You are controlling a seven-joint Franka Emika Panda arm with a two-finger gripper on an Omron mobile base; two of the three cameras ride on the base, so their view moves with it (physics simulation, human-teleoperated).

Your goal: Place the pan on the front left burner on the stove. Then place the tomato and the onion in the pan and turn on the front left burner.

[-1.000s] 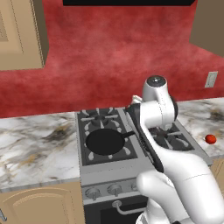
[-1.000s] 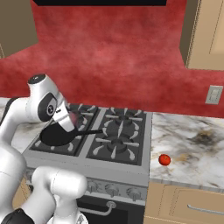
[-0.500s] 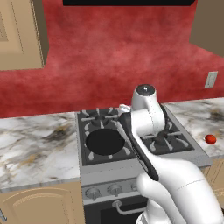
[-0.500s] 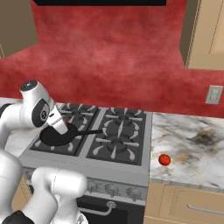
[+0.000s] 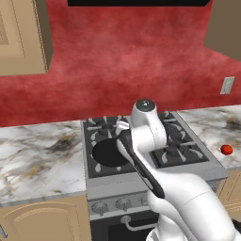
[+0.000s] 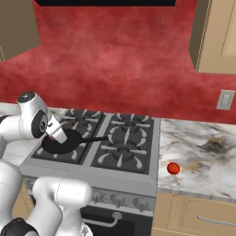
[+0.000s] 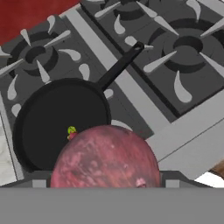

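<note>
No readable text, labels, brands, numbers or signs anywhere. Stove (image 6: pixel 110 152) knobs (image 6: pixel 118 200) blank, no markings legible. Wall plate (image 6: pixel 225 99) plain. Cabinet fronts (image 6: pixel 216 37) and marbled desk (image 6: pixel 203 156) unmarked. Pan (image 7: pixel 61 120) surface bare of print.
</note>
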